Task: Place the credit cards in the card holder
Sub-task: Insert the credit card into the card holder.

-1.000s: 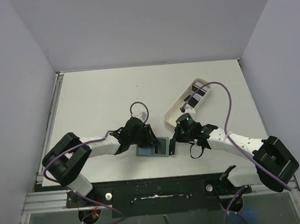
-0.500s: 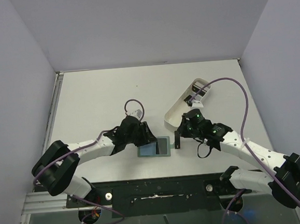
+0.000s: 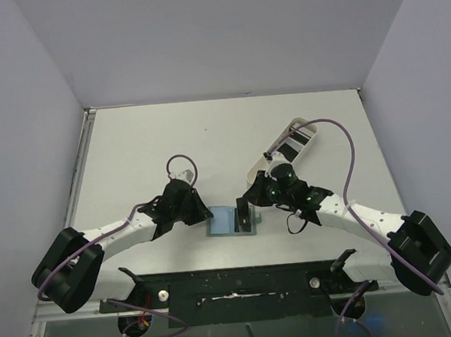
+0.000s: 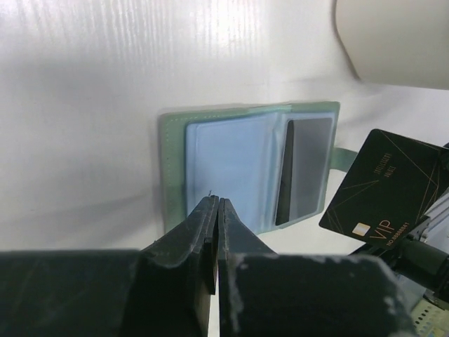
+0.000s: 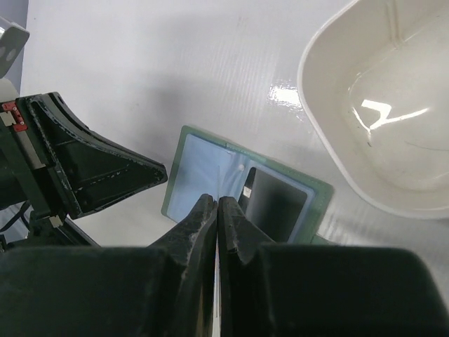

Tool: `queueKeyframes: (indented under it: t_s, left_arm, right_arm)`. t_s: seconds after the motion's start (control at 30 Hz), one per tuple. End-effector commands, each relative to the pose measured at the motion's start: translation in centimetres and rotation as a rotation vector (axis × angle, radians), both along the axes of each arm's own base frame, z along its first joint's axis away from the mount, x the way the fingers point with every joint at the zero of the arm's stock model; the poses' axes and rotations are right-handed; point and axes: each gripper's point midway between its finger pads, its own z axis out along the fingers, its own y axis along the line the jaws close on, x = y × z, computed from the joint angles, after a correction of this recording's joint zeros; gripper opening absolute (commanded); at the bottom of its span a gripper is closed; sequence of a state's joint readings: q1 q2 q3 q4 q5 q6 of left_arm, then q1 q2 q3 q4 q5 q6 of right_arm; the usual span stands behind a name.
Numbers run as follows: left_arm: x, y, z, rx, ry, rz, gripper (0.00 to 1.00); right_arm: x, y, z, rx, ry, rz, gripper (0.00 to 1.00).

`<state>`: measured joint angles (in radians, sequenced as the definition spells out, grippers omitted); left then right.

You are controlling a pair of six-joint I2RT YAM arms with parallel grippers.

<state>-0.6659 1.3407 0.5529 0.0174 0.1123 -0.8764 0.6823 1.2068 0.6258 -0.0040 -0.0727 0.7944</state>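
Note:
The card holder [image 3: 223,222] lies open on the table between the arms, bluish pockets up [image 4: 231,168]. One black credit card [image 4: 309,165] sits in its right pocket [image 5: 277,207]. My right gripper [image 3: 249,206] is shut on a second black credit card [image 4: 389,186] and holds it just above the holder's right half. In the right wrist view that card is edge-on between the shut fingers [image 5: 217,203]. My left gripper [image 4: 215,203] is shut with nothing in it. It hovers at the holder's left edge [image 3: 206,214].
A long white oblong tray [image 3: 283,152] lies behind and right of the holder, its rim [image 5: 316,119] close to the right gripper. The left gripper's body [image 5: 91,172] stands just left of the holder.
The left gripper has drawn back to the left off the holder and shut. The right gripper has carried its card leftward over the holder's right half.

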Motion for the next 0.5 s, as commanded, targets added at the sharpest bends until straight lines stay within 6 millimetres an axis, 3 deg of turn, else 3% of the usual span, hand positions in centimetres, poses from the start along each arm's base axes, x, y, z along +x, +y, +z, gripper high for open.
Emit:
queueKeyframes:
  t_s: [0.0, 0.47]
  left_arm:
    - [0.1, 0.1, 0.5, -0.006, -0.032, -0.025, 0.0]
    - [-0.7, 0.6, -1.6, 0.01, 0.005, -0.037, 0.0]
  right_arm:
    - [1.3, 2.9, 2.4, 0.115, -0.065, 0.058, 0.0]
    - [2.7, 3.4, -0.5, 0.148, -0.011, 0.018, 0.0]
